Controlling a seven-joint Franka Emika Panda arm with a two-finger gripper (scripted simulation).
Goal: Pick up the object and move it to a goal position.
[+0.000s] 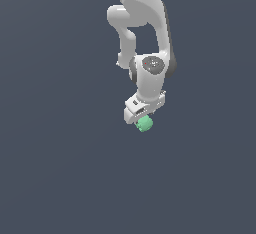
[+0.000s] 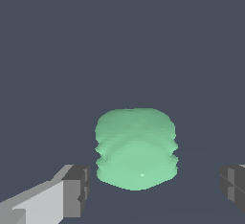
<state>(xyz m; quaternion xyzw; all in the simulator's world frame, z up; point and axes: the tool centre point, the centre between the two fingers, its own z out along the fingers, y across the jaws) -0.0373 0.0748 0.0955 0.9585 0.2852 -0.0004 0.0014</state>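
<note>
The object (image 1: 144, 123) is a small mint-green, lumpy ball lying just below the white gripper (image 1: 142, 114) in the exterior view. The wrist view shows the object (image 2: 136, 149) between the two dark finger pads (image 2: 79, 189). One pad is close beside it and the other stands well off, so there are gaps on both sides. The gripper (image 2: 155, 189) is open around the ball without pinching it. In the exterior view the fingers themselves are hidden behind the hand and the ball.
A plain dark grey-blue surface (image 1: 60, 168) fills both views. The white arm (image 1: 145, 18) comes down from the exterior view's upper edge.
</note>
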